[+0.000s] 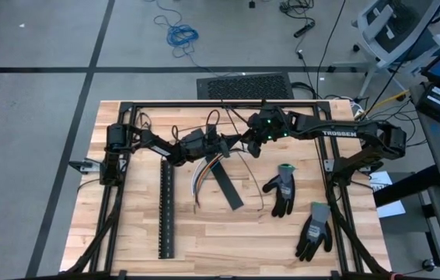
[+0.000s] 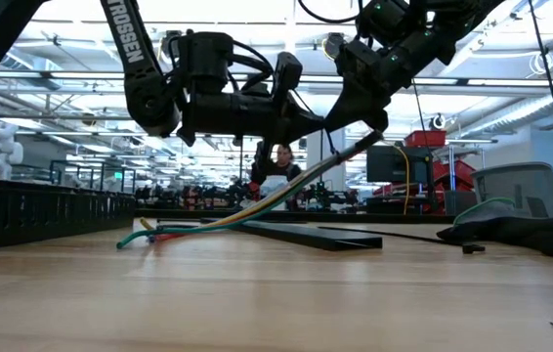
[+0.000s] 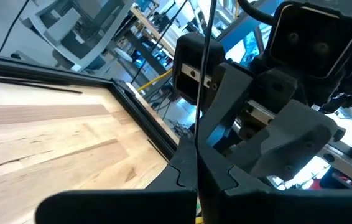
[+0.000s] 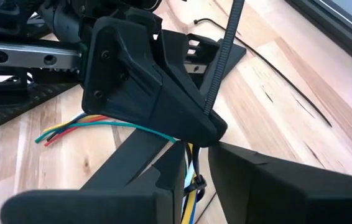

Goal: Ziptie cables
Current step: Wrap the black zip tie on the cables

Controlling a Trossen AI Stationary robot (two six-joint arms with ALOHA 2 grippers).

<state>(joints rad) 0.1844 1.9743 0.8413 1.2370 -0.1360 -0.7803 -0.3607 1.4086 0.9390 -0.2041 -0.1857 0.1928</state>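
Cables (image 2: 220,221): thin blue, yellow, green and red wires in a loose bundle, one end lifted between the two sets of fingers, the free ends fanned on the counter (image 1: 134,233) below. Left fingers (image 1: 225,148) pressed fully together on the zip tie's thin black tail. Right fingers (image 4: 196,163) narrowed around the cables at a black zip tie (image 4: 221,56), seemingly gripping. Both arms stretched inward, wrists nearly meeting.
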